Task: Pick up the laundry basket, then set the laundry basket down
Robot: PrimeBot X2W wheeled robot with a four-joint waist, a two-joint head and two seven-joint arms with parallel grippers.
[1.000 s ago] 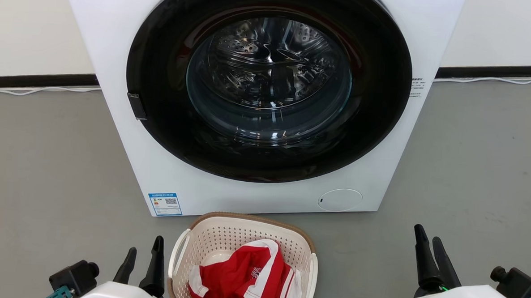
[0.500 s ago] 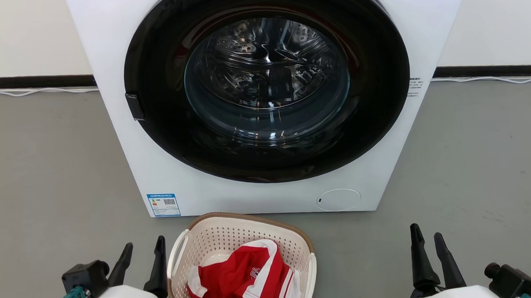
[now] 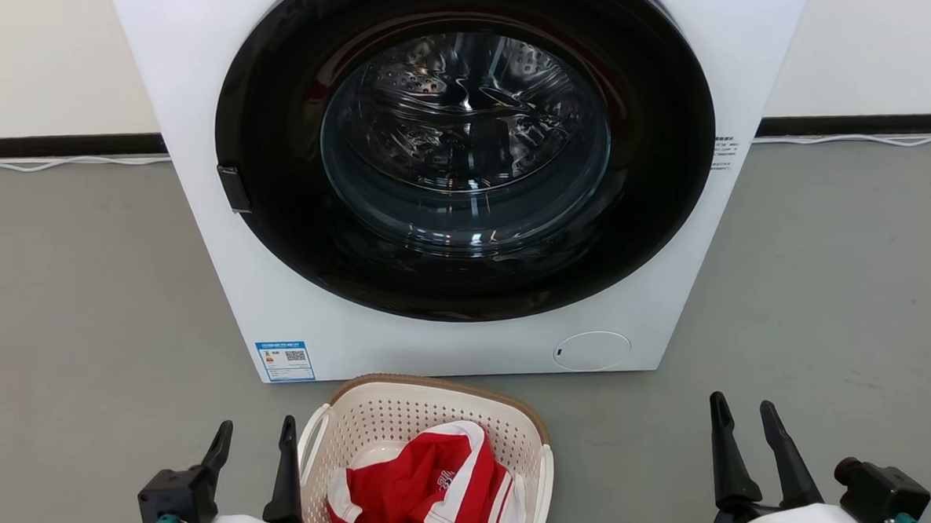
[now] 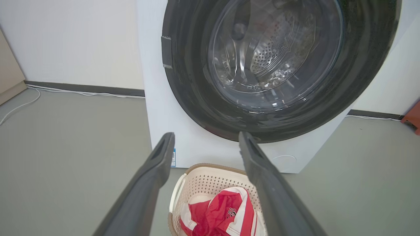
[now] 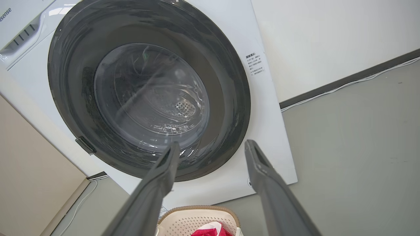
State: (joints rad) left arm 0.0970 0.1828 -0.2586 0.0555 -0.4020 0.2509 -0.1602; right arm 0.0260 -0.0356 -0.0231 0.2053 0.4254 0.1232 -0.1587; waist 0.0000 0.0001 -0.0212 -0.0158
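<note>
- Left gripper [image 3: 259,425] at lower left of head view: two dark fingers spread apart, nothing between them. The finger nearer the basket [image 3: 287,474] is just beside the basket's left handle [image 3: 310,437]; can't tell if it touches.
- Right gripper [image 3: 740,403] at lower right: fingers also parted and empty, over bare grey floor [image 3: 79,292], well apart from the basket.
- Laundry basket [image 3: 403,420] sits on the floor at bottom centre of head view, just in front of the washer [image 3: 336,338]. Its near edge is cut off by the frame.
- Basket look: small, cream-white plastic, rounded-rectangular. Walls are perforated with rows of small round holes, under a brown woven-look rim [image 3: 437,383]. There is a white loop handle on each side, the right handle [image 3: 548,485] in plain view.
- Inside: a crumpled red garment [image 3: 424,491] with white stripes fills the near part; a bit of pale basket bottom shows behind it.
- Washer: white front-loader, far bigger than the basket. It has a round dark door [image 3: 657,183] with a glass bowl, steel drum seen through. Blue label [image 3: 285,360] at its lower left corner.
- Left wrist view: basket and garment lie low between the two fingers.
- Right wrist view: the basket's far rim shows at the bottom edge, between the fingers.
</note>
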